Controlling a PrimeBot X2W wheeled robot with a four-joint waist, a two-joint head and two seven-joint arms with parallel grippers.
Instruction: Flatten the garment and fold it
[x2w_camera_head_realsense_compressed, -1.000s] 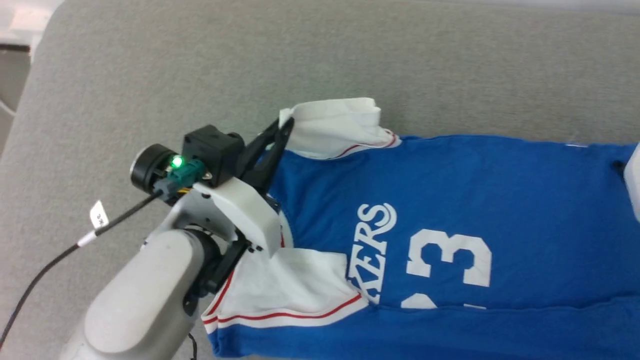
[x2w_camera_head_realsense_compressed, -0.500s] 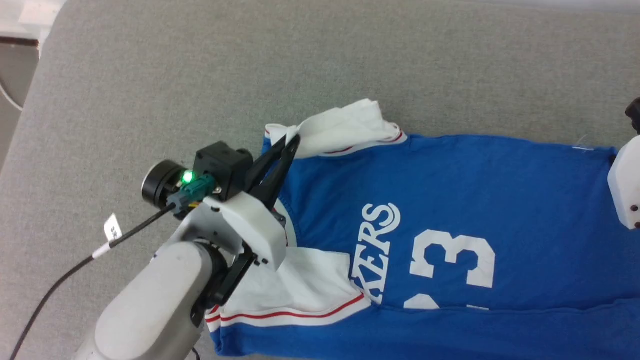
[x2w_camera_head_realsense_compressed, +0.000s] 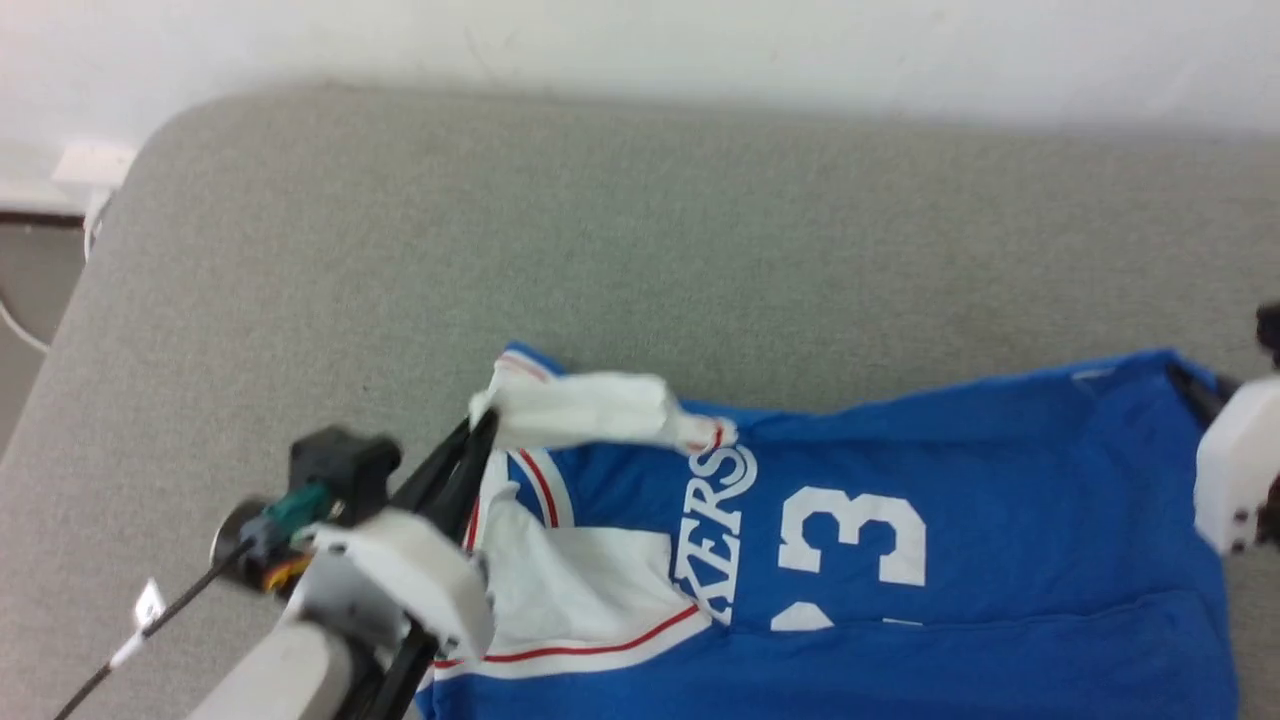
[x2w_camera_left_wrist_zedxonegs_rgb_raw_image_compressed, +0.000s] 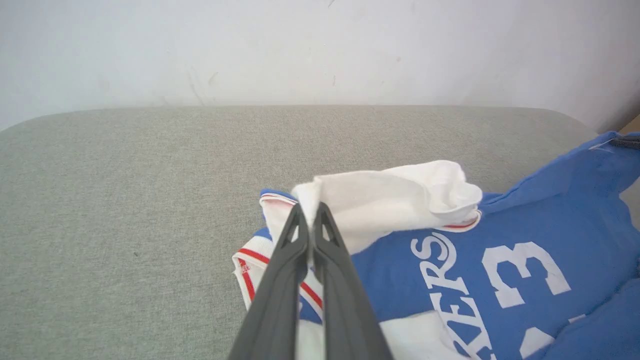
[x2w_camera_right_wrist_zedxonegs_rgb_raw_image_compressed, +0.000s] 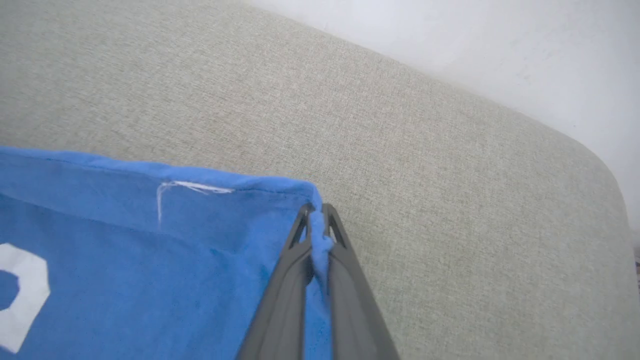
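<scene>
- Jersey T-shirt (x2w_camera_head_realsense_compressed: 1000, 500) lies print-up lengthwise on the grey fabric surface (x2w_camera_head_realsense_compressed: 700, 250), collar end to robot's left, hem to its right.
- Left gripper (x2w_camera_left_wrist_zedxonegs_rgb_raw_image_compressed: 310, 212): clamped on the edge of the far white sleeve (x2w_camera_left_wrist_zedxonegs_rgb_raw_image_compressed: 390, 200). The sleeve is bunched and lifted off the surface, hanging over the top of the "KERS" lettering (x2w_camera_head_realsense_compressed: 715, 520).
- Right gripper (x2w_camera_right_wrist_zedxonegs_rgb_raw_image_compressed: 315, 207): pinched shut on the far hem corner (x2w_camera_right_wrist_zedxonegs_rgb_raw_image_compressed: 300, 192), blue cloth visibly caught between the fingers.
- Done, as I read it: body mostly flat, few wrinkles. Near long edge looks folded in, with a blue band (x2w_camera_head_realsense_compressed: 900, 660) covering most of the digit beside the 3, and the near sleeve (x2w_camera_head_realsense_compressed: 590, 580) lying on the chest.
- In hand: both far-edge corners gripped, which looks like the setup for folding the far side inward.
- Left to do: lay the far edge and sleeve flat over the front, let go, then fold across the length, collar to hem. Roughly halfway, a judgement only.
- Risk: the far sleeve is crumpled in the grip and may land wadded, not flat.
</scene>
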